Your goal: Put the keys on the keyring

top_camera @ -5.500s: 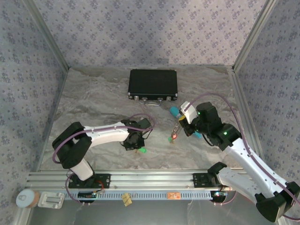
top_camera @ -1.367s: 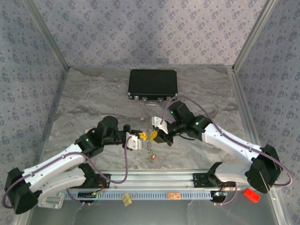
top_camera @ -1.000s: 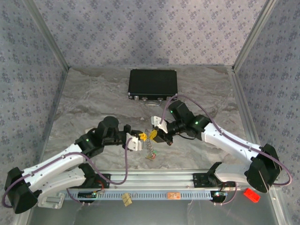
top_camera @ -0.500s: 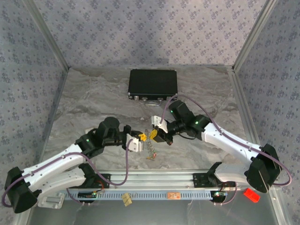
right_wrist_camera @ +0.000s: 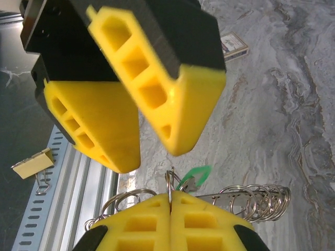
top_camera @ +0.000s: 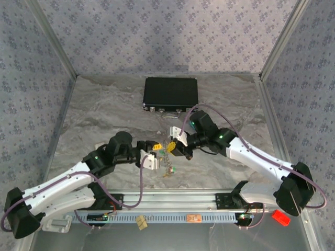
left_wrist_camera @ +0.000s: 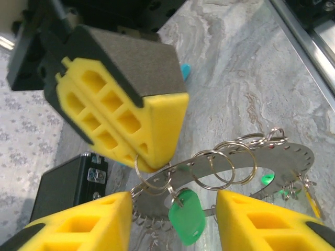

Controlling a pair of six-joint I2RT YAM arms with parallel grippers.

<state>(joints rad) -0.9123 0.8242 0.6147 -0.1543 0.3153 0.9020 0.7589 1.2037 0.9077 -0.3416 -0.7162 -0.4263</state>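
Top external: the grippers meet over the bench [top_camera: 104, 115] centre, right gripper [top_camera: 176, 148] at 3 o'clock of the left gripper [top_camera: 156, 155], the keyring [top_camera: 168, 163] dangling between them. Left wrist: the left gripper's jaws stand released, the green key [left_wrist_camera: 187, 213] hanging free between them, so any retreat should go straight back, clear of the keyring. Right wrist: the right gripper is clenched on one keyring loop and should hold firm.
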